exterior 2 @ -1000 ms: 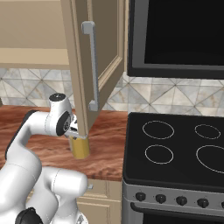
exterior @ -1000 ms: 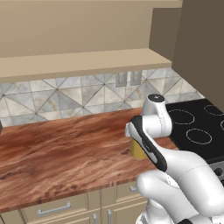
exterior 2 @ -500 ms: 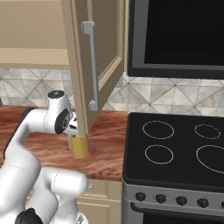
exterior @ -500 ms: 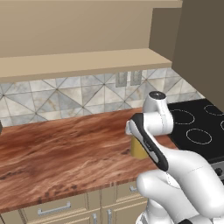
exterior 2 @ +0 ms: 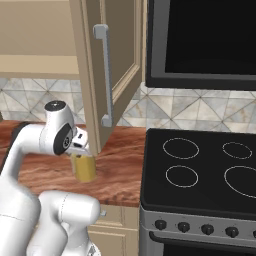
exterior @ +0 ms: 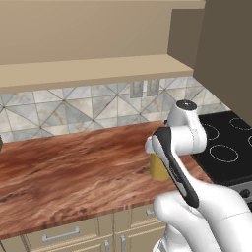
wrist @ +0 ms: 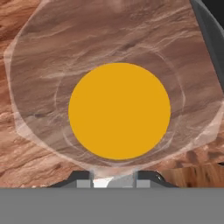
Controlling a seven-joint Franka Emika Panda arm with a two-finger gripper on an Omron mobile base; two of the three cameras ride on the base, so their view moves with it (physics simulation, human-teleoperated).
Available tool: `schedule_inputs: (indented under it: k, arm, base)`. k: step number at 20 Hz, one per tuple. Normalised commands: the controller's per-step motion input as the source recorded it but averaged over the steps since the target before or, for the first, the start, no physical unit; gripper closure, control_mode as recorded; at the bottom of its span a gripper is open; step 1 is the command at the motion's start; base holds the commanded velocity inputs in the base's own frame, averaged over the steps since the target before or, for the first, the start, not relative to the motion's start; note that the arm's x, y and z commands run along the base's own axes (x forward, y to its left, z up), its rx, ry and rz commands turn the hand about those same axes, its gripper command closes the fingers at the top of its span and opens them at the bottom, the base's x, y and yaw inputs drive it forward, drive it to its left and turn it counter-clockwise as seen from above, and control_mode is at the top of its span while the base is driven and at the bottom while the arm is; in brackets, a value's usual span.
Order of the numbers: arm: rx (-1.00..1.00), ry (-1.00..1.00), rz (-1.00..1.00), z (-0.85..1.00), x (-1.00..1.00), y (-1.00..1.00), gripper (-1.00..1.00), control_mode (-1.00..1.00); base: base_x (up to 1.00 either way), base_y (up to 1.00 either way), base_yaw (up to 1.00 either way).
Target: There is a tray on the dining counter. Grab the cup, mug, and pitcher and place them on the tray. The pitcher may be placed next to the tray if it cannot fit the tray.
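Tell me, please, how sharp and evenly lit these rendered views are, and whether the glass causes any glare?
Left base view: sharp, flat light. Right base view: crisp, no visible shadow under the pitcher. Hand view: the pitcher's glass reads as a pale haze over the wood, no glare.

No legible text or markings

The counter (exterior: 74, 167) and pitcher (exterior 2: 85, 167) are seen from the front by both base views (opposite sides); the pitcher is viewed closely from above by the hand view.
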Motion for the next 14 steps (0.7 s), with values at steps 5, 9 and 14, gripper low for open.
schedule_inputs:
  k: [5,9,14]
  arm:
    - [0.00,-0.05,0.06,0.43,-0.34,0.00,1.00,-1.00]
    - [0.00,-0.01,0.06,0.50,-0.21,0.00,1.00,-1.00]
    - [0.00,0.00,0.05,0.51,-0.06,0.00,1.00,-1.00]
  base:
    - [0.00,0.00,0.00]
    - [0.00,0.00,0.00]
    - [0.00,0.00,0.00]
